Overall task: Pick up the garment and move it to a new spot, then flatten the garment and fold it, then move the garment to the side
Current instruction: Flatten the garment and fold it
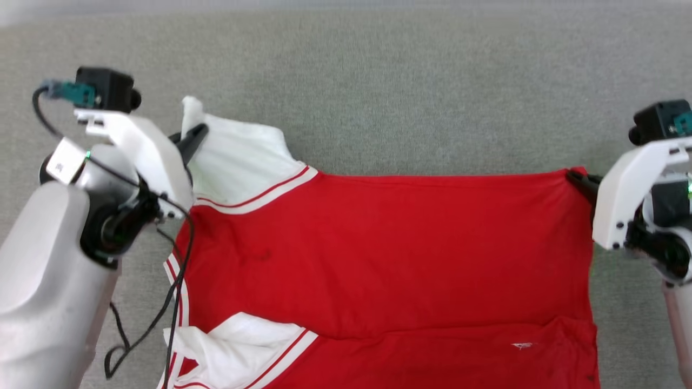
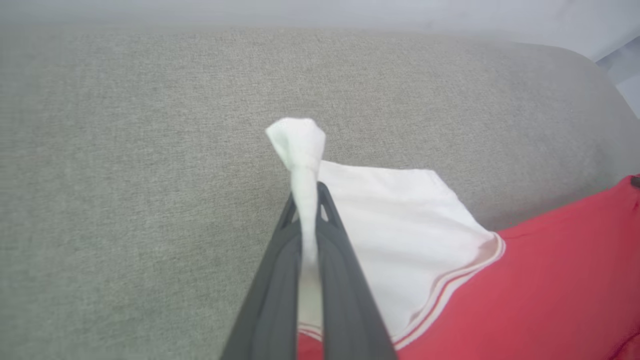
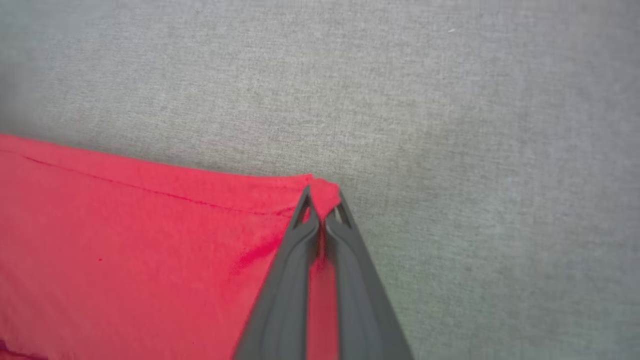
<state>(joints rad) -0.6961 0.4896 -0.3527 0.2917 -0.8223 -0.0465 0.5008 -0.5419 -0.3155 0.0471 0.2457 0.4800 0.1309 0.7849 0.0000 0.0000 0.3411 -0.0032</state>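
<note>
The garment (image 1: 389, 254), a bright red jersey with white sleeves and striped trim, lies spread across the grey surface, its far edge pulled straight between both grippers. My left gripper (image 1: 199, 135) is shut on the white far-left corner; in the left wrist view the gripper (image 2: 307, 200) pinches a white tuft of the garment (image 2: 400, 225) that sticks out past the tips. My right gripper (image 1: 574, 177) is shut on the red far-right corner; the right wrist view shows the gripper (image 3: 322, 197) clamping the corner of the garment (image 3: 150, 240). A small white logo (image 1: 522, 345) shows near the front right.
Grey fabric surface (image 1: 378, 81) stretches beyond the garment's far edge; its rounded edge (image 2: 590, 65) curves away at the right in the left wrist view. A black cable (image 1: 162, 308) hangs from my left arm over the garment's left trim.
</note>
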